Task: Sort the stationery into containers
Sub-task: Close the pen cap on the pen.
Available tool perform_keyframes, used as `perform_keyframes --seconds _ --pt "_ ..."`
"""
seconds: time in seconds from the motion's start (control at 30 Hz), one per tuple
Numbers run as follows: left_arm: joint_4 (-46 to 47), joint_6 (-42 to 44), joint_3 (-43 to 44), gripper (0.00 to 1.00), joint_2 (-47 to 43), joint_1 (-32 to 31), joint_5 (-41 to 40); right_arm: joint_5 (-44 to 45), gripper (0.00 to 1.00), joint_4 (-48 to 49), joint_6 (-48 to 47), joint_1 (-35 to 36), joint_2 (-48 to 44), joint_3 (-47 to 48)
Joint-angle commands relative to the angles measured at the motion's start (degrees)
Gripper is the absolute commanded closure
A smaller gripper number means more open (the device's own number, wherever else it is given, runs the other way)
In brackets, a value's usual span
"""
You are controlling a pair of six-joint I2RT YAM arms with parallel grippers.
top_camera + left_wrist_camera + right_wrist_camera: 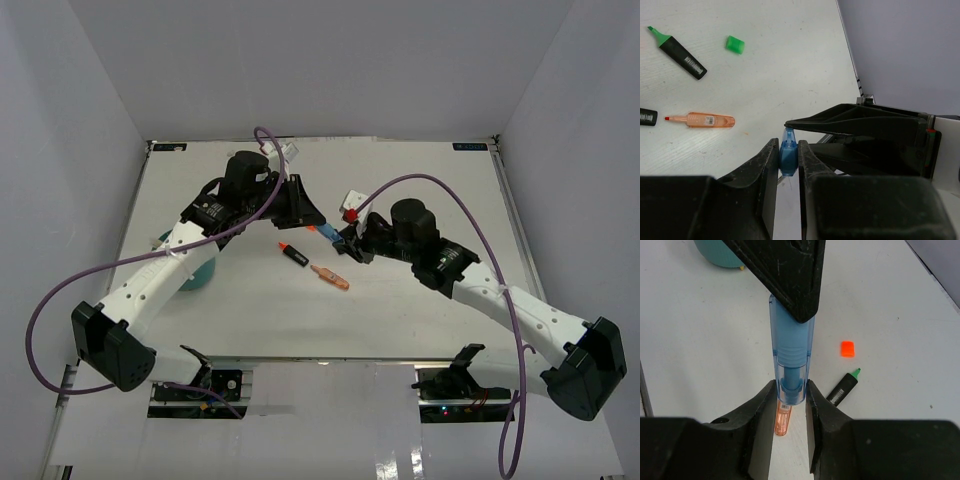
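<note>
You have two pens: blue pen point(790, 355), orange pen point(700, 120). You have two black markers: green-tipped marker point(677, 52), orange-tipped marker point(293, 254). You also have two loose caps, green cap point(735, 44) and orange cap point(847, 348), and one teal tub point(720, 252).

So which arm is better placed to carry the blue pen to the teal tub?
Probably left. The left gripper and right gripper both clamp the blue pen, but the teal tub sits beside the left arm.
</note>
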Motion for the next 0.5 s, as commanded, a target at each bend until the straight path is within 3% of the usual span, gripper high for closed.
perform_keyframes --seconds 0.0,0.47 --pt "-3.85 -1.32 -2.7 0.84 0.09 -2.98 5.04 -1.74 0.92 16.71 -0.95 0.56 -0.64 8.48" --pt "-6.14 -0.88 -3.32 0.81 0.8 -2.98 3.02 -2.35 0.92 17.94 -1.57 0.56 -0.81 11.91"
